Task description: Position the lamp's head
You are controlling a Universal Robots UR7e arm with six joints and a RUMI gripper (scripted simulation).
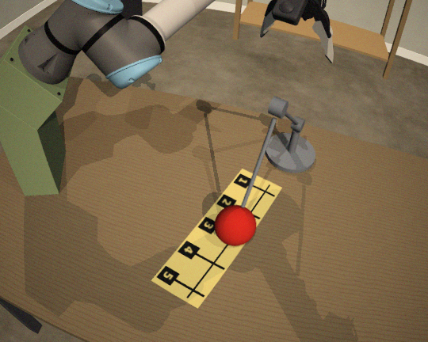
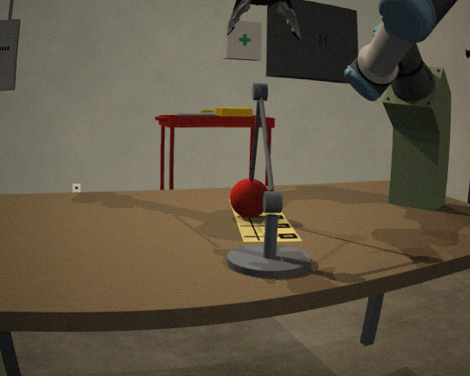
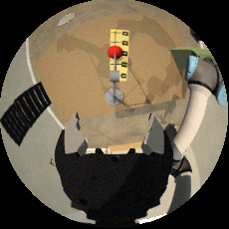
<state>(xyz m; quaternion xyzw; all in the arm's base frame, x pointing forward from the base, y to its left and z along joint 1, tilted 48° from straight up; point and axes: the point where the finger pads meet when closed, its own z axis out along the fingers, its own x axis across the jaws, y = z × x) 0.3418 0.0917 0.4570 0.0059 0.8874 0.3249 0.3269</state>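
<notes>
The lamp's red ball head (image 1: 235, 226) (image 2: 248, 198) (image 3: 114, 52) appears beside number 3 on the yellow strip (image 1: 177, 286) (image 3: 119, 38) and hides that mark's crossing. Its exact height above the bench is hard to tell. A thin rod (image 1: 259, 162) slopes up from the head to the upper joint (image 1: 278, 107) (image 2: 260, 91) (image 3: 114, 76). A second arm runs down to the lower joint (image 1: 298, 124) (image 2: 272, 202) on the post of the round grey base (image 1: 304, 158) (image 2: 245, 261). My gripper (image 1: 296, 48) (image 2: 265, 35) (image 3: 114, 113) is open and empty, well above the lamp, touching nothing.
The green robot pedestal (image 1: 15, 134) (image 2: 419, 161) stands on the bench (image 1: 362, 214) (image 2: 115, 257). The lamp's base is near one bench edge. A wooden shelf (image 1: 342, 39) and a red table (image 2: 211, 122) stand beyond the bench. Arm and lamp shadows cross the bench.
</notes>
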